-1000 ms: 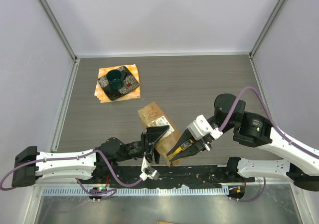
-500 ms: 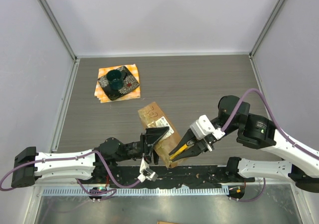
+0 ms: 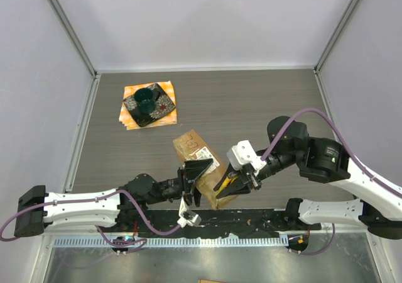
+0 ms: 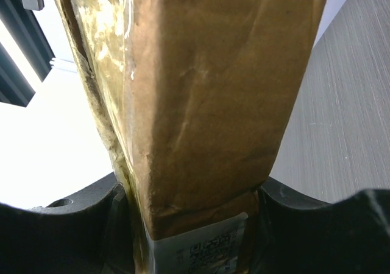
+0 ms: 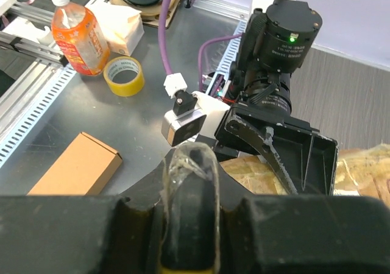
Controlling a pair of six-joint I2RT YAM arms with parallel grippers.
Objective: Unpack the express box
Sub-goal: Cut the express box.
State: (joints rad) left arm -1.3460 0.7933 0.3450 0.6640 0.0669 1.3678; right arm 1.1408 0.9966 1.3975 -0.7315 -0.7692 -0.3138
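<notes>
A grey wood-grain surface (image 3: 264, 107) fills the floor of a pale-walled booth. Far back on its left side, a dark dish (image 3: 149, 102) sits on an orange cloth (image 3: 168, 91). The express box (image 3: 193, 146) is held in the air near the middle of the near edge, set diagonally with its white label facing up and its far end pointing toward the dish. The left pincer (image 3: 197, 173) reaches in from the left and is clenched across the box about halfway along. The left wrist view shows brown cardboard and shiny tape pressed between both fingers. The right pincer (image 3: 226, 185) comes in from the right, its tip over the box's face near the near end, grasping a black tool (image 5: 189, 189) with yellow on it and wrapped in clear tape. Whether the tool's tip touches the cardboard cannot be told. Past the surface's near edge, the right wrist view shows a metal bench with an orange bottle (image 5: 76, 33), a roll of tape (image 5: 124, 76) and a small cardboard carton (image 5: 73, 164).
</notes>
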